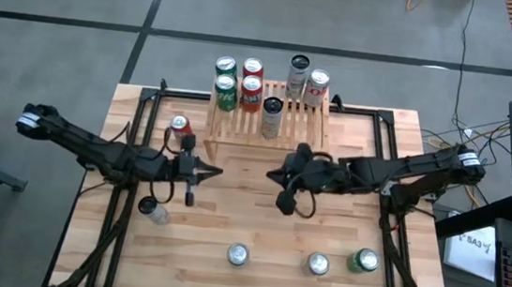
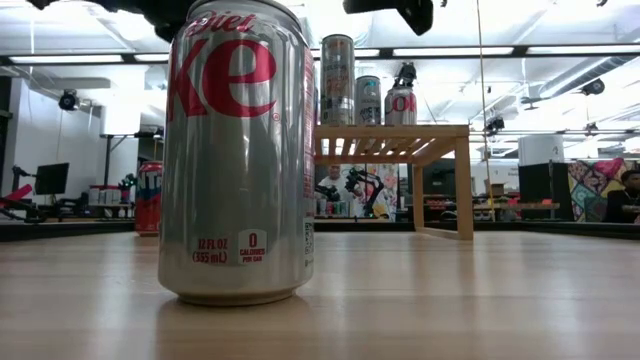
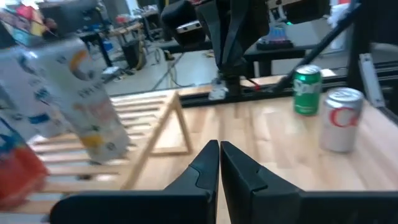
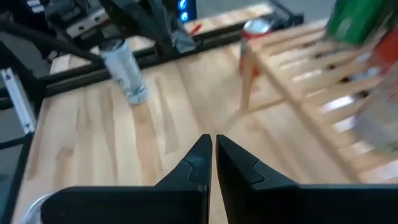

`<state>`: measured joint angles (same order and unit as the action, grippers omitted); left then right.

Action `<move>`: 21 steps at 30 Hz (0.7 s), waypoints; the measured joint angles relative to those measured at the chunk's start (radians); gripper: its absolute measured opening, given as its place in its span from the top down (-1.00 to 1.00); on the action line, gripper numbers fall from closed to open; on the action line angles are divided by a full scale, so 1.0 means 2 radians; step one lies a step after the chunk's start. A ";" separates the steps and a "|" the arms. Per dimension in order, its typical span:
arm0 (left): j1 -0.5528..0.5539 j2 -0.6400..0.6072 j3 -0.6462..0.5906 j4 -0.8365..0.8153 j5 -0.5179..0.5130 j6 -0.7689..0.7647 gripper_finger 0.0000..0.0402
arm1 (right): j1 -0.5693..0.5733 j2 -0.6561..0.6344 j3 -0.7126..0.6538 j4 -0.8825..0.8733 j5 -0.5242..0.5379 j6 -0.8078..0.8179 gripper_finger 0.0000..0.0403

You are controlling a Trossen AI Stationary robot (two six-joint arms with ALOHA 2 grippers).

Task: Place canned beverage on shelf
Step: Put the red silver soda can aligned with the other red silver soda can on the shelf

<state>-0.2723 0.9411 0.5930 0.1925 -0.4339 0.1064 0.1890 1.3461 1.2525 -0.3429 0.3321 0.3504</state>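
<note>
**Ana:** Closest to the low camera, one silver diet cola can (image 2: 238, 150) is standing upright on the table (image 1: 231, 212), filling almost half of that view. Behind it the shelf (image 2: 400, 140) is already carrying several cans.

**Ben:** And the arms? Both are hanging over the middle of the table, in front of the shelf. The left gripper (image 1: 191, 192) is having its fingers pressed together and is holding nothing. The right gripper (image 1: 284, 201) is the same, closed and empty.

**Ana:** So I think no can is being carried now. What is worrying you?

**Ben:** The cans on the shelf (image 1: 268, 116) are crowding the slats. A new can could be knocking a neighbour over. Also the red can (image 1: 180, 127) beside the shelf is standing just near the left arm, so a sweep could be tipping it.
</note>
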 joint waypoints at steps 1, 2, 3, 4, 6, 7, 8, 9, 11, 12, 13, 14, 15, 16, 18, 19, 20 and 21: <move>-0.006 0.000 -0.004 0.000 0.000 -0.008 1.00 | 0.006 0.005 0.003 -0.007 -0.002 0.013 0.94; -0.011 0.000 -0.008 0.002 0.000 -0.015 1.00 | 0.012 0.011 0.008 -0.018 -0.009 0.027 0.94; -0.015 0.000 -0.012 0.007 0.000 -0.022 1.00 | 0.017 0.016 0.013 -0.031 -0.021 0.040 0.94; -0.020 0.001 -0.017 0.012 0.000 -0.028 1.00 | 0.023 0.022 0.019 -0.041 -0.032 0.056 0.94; -0.027 0.005 -0.027 0.028 0.000 -0.037 1.00 | 0.034 0.035 0.032 -0.067 -0.055 0.085 0.94; -0.031 0.009 -0.032 0.036 0.000 -0.041 1.00 | 0.041 0.041 0.038 -0.084 -0.065 0.099 0.94; -0.034 0.013 -0.036 0.045 0.000 -0.044 1.00 | 0.047 0.049 0.045 -0.102 -0.075 0.115 0.94; -0.037 0.017 -0.040 0.058 0.000 -0.046 1.00 | 0.054 0.057 0.054 -0.123 -0.083 0.130 0.94; -0.041 0.026 -0.050 0.087 0.000 -0.047 1.00 | 0.064 0.071 0.074 -0.178 -0.101 0.172 0.94; -0.043 0.030 -0.055 0.102 0.000 -0.046 1.00 | 0.068 0.078 0.087 -0.209 -0.109 0.199 0.94; -0.043 0.034 -0.058 0.114 0.000 -0.046 1.00 | 0.073 0.085 0.102 -0.243 -0.116 0.231 0.94; -0.043 0.038 -0.060 0.123 0.000 -0.046 1.00 | 0.076 0.092 0.118 -0.277 -0.120 0.266 0.94; -0.043 0.041 -0.060 0.128 0.000 -0.046 1.00 | 0.081 0.100 0.135 -0.313 -0.123 0.301 0.94; -0.043 0.043 -0.060 0.131 0.000 -0.046 1.00 | 0.085 0.109 0.153 -0.349 -0.127 0.333 0.94; -0.043 0.047 -0.060 0.137 0.000 -0.046 1.00 | 0.093 0.126 0.185 -0.414 -0.149 0.383 0.94; -0.043 0.048 -0.060 0.137 0.000 -0.046 1.00 | 0.097 0.135 0.199 -0.443 -0.167 0.403 0.94; -0.043 0.049 -0.060 0.138 0.000 -0.047 1.00 | 0.100 0.143 0.210 -0.471 -0.188 0.423 0.94; -0.043 0.049 -0.060 0.138 0.000 -0.047 1.00 | 0.103 0.150 0.220 -0.493 -0.209 0.443 0.94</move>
<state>-0.3576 1.0386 0.4725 0.4681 -0.4343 0.0127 0.3946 1.6455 1.6922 -1.3285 -0.0862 1.2362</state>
